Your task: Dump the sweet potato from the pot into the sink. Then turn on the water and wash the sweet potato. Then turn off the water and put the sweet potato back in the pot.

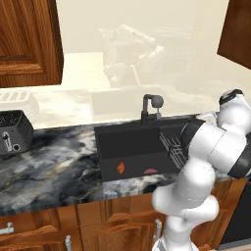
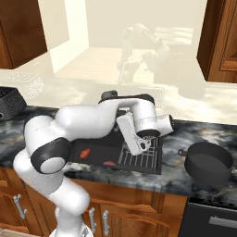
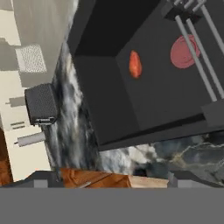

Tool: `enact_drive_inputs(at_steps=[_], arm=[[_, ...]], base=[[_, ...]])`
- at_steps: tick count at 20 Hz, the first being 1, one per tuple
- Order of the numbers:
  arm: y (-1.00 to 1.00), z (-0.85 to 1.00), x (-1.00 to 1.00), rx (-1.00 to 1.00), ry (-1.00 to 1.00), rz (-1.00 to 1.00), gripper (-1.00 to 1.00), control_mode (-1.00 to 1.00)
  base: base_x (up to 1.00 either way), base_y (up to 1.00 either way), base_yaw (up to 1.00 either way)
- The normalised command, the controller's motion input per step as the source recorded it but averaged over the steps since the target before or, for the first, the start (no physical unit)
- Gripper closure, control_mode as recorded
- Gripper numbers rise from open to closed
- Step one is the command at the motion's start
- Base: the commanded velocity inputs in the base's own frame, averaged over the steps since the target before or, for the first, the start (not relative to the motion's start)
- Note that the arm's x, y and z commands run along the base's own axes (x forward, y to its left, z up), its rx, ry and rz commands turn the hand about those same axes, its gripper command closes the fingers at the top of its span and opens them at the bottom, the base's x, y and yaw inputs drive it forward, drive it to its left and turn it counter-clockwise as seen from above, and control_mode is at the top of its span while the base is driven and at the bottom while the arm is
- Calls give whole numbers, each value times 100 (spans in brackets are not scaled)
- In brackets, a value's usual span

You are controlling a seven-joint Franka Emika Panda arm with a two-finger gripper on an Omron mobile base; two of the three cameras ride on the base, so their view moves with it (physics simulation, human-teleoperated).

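A small orange-red oblong sweet potato (image 1: 120,168) lies on the floor of the large black rectangular sink (image 1: 128,143), at nine o'clock from the white arm's empty, wide-open gripper (image 2: 144,146) above the wire rack (image 2: 140,157), while the black round pot (image 2: 208,163) sits at three o'clock.

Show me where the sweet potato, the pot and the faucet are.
sweet potato (image 3: 135,64): hand view, middle of the orange lump on the sink floor.
pot (image 2: 208,162): right base view, dark inside, on the counter right of the sink.
faucet (image 1: 146,109): left base view, upright black stem.
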Motion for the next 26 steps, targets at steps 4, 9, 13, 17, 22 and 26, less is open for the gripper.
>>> enact_drive_inputs(at_steps=[4,9,13,17,22,26], arm=[[51,33,-29,-27,-27,0,-100,-100],[57,37,-13,-29,-18,0,-100,-100],[48,32,-19,-27,-6,0,-100,-100],[45,20,-16,-25,0,0,-100,-100],[43,10,-2,-20,0,0,-100,-100],[46,0,0,-16,4,-1,-100,-100]], base=[[0,0,0],[0,0,0],[0,0,0],[0,0,0],[0,0,0],[0,0,0]])
